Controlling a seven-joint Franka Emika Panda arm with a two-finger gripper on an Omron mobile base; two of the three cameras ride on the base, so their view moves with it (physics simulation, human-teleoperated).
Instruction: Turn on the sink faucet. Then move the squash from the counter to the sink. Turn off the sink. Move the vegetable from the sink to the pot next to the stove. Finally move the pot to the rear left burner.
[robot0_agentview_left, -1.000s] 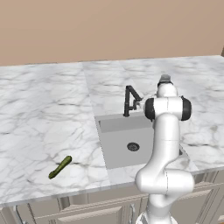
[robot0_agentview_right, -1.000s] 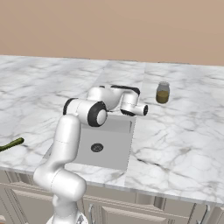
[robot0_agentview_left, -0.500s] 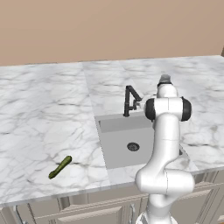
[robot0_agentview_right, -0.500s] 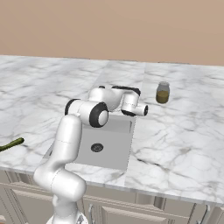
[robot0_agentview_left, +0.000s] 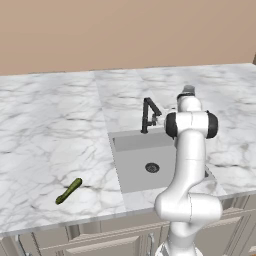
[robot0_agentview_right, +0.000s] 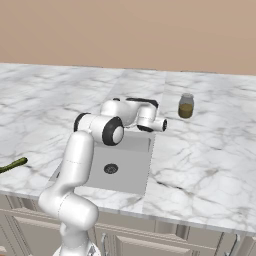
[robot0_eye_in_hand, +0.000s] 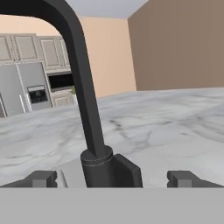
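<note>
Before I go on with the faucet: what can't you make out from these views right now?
- Whether water runs: spout hidden by the arm in the right base view, too small in the left.
- Faucet top: cut off by the hand view's edge.
- Squash: cut by the left edge, right base view.
- Jar contents: too small.

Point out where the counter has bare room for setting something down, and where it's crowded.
Bare: the counter between the squash and the back wall, and right of the sink below the jar. Crowded: around the faucet, with the end effector at it.

faucet behind sink; squash left — on counter
</note>
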